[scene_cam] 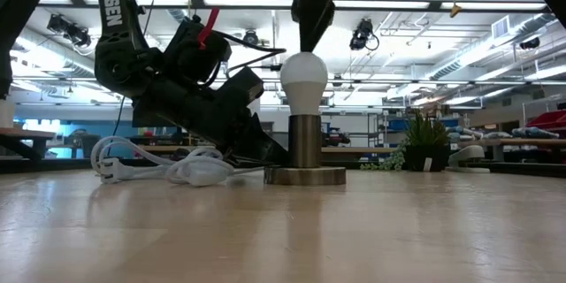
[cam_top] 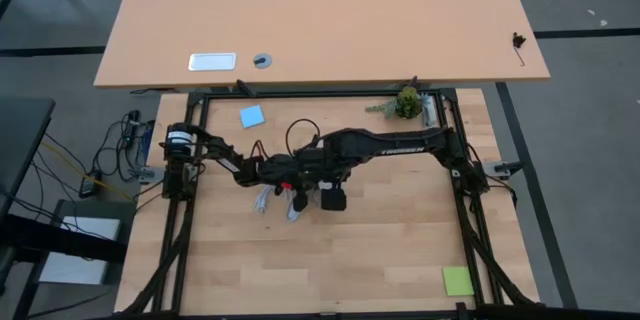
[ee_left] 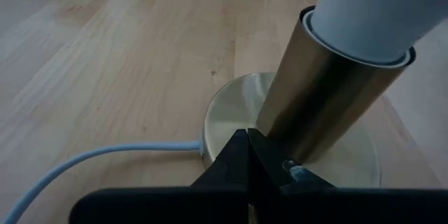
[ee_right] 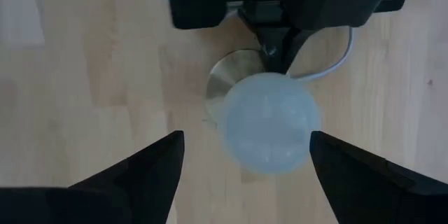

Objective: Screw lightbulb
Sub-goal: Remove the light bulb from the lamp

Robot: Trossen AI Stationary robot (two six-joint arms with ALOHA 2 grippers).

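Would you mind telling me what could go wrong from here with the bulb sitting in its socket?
1. The right claw is open just above the lightbulb; if it comes down off-centre, a finger may knock the bulb.
2. The left claw, shut, presses the socket base; if it slips, the lamp may tip.
3. The white cord lies beside the left arm and may snag.

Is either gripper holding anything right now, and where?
Right gripper holds nothing, open above the lightbulb. Left gripper is shut, tips against the socket base; whether it pinches it cannot be told.
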